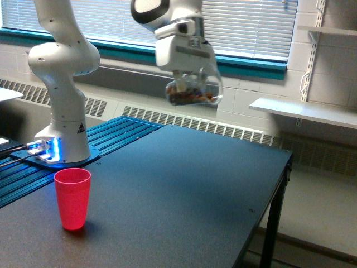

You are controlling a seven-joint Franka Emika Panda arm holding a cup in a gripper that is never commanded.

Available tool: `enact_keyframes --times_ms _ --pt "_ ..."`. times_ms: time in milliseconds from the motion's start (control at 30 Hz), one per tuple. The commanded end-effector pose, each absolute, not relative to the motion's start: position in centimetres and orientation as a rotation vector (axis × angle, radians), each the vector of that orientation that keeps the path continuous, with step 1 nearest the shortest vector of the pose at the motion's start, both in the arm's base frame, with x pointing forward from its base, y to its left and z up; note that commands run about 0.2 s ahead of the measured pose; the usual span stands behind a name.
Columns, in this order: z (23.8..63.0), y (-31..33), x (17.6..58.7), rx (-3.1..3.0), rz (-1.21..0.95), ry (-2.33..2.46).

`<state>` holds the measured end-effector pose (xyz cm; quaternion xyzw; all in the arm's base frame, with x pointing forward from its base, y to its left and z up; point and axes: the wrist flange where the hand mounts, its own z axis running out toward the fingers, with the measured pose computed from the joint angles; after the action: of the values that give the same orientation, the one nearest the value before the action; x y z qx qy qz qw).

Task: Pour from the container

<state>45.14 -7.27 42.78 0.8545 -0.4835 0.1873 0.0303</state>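
Observation:
The container [194, 91] is a clear plastic cup with brown bits lying inside it. It hangs high over the black table [167, 190], tipped onto its side. My gripper [189, 78] is shut on it from above. A red cup [72, 199] stands upright and open near the table's front, at the exterior view's left. The clear cup is well above the red cup and toward the exterior view's right of it.
The arm's white base [61, 128] stands on a blue ridged plate [83, 151] at the exterior view's left. Behind are a window with blinds and a white shelf [304, 111]. The table's edge [268, 212] drops off at the exterior view's right.

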Motion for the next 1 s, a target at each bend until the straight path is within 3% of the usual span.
enact_keyframes --times_ms 33,1000 --pt "41.9 -8.6 42.6 2.529 0.539 -1.662" --pt "37.0 -16.3 31.6 2.13 0.385 -2.214"
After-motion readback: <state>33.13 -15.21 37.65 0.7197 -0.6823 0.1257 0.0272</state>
